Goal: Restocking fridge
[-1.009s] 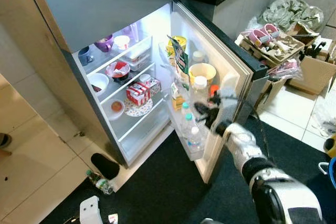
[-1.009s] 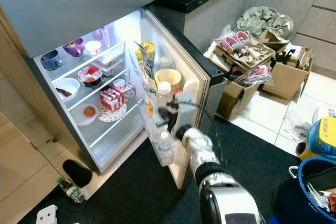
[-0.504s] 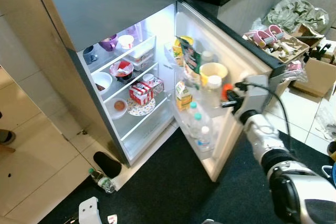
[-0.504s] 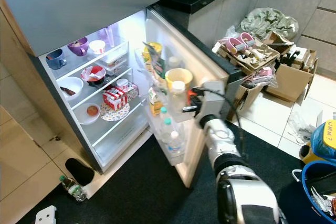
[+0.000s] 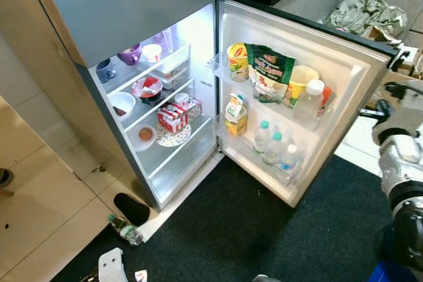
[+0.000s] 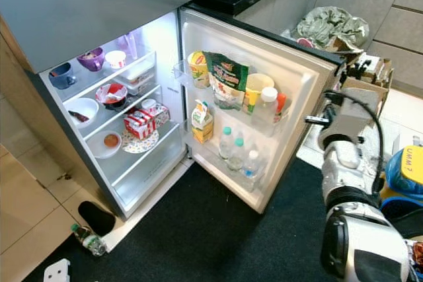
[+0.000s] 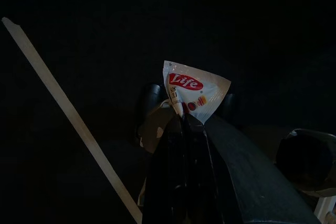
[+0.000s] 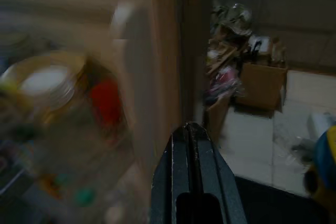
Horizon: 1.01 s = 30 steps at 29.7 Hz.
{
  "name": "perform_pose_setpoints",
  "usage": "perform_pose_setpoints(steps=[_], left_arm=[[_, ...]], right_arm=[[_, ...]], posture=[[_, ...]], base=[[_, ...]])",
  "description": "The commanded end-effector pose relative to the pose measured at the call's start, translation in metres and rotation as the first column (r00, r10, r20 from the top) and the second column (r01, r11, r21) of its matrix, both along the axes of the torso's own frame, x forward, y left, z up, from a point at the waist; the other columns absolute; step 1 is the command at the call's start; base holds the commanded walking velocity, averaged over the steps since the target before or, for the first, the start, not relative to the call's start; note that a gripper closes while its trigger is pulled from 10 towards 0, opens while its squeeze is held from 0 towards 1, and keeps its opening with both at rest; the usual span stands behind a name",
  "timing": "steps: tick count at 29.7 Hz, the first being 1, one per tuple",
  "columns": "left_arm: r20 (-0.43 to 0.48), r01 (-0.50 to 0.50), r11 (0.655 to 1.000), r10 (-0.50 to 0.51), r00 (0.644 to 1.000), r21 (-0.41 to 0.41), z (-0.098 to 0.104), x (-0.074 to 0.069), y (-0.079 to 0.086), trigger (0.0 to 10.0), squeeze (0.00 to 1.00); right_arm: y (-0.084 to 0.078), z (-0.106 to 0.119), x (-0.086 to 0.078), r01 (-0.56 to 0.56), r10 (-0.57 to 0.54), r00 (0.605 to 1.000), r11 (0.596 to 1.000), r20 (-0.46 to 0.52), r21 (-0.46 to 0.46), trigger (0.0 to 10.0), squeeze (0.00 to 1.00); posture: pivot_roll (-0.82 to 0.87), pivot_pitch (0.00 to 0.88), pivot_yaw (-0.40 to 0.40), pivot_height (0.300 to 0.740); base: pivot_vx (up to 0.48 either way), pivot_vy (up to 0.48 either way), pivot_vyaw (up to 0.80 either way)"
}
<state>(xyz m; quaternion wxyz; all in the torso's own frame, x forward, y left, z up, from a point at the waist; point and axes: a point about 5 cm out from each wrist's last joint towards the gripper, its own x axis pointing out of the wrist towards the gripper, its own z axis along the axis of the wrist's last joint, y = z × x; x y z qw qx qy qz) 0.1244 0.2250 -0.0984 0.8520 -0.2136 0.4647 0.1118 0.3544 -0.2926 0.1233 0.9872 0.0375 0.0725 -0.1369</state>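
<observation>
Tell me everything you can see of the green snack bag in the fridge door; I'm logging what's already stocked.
The green snack bag is a glossy, crinkled plastic pouch, dark green with red and yellow print and a pale lower part. It stands upright in the upper door shelf, leaning slightly and rising above the rail. A yellow tub sits beside it on one side and a yellow cup on the other. It looks sealed.

Fridge door (image 5: 344, 64), formerly half open, now swung wide, its shelves facing the camera. Right tool (image 6: 316, 121), a second ago among the door-shelf bottles (image 5: 272, 146), has withdrawn to the door's outer edge, fingers closed together.
</observation>
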Motion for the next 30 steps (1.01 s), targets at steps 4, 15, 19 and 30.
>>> perform_pose_setpoints(steps=[4, 15, 19, 30], left_arm=[[-0.01, -0.01, 1.0, 0.01, 1.0, -0.002, -0.001, -0.003, 0.0, 10.0, 0.0], [-0.01, -0.003, 1.0, 0.003, 1.0, 0.0, -0.001, -0.003, 0.001, 10.0, 0.0], [-0.007, -0.001, 1.0, 0.001, 1.0, 0.0, 0.0, -0.001, 0.001, 10.0, 0.0], [0.005, -0.007, 1.0, 0.007, 1.0, 0.005, 0.001, 0.004, 0.0, 10.0, 0.0]], right_arm=[[0.021, -0.035, -0.01, -0.082, 0.085, 0.99, 0.996, -0.11, 0.034, 10.0, 0.0], [0.057, -0.109, -0.052, -0.198, 0.219, 0.91, 0.976, -0.352, 0.096, 10.0, 0.0], [0.069, -0.139, -0.08, -0.254, 0.289, 0.84, 0.957, -0.459, 0.139, 10.0, 0.0], [0.07, -0.198, -0.165, -0.27, 0.296, 0.623, 0.95, -0.724, 0.156, 10.0, 0.0]], posture=[[-0.02, 0.043, -0.001, 0.74], [-0.03, 0.038, 0.004, 0.74], [-0.03, 0.031, 0.0, 0.74], [-0.02, 0.003, -0.002, 0.74]], base=[[0.0, 0.0, 0.0], [0.0, 0.0, 0.0], [0.0, 0.0, 0.0], [0.0, 0.0, 0.0]])
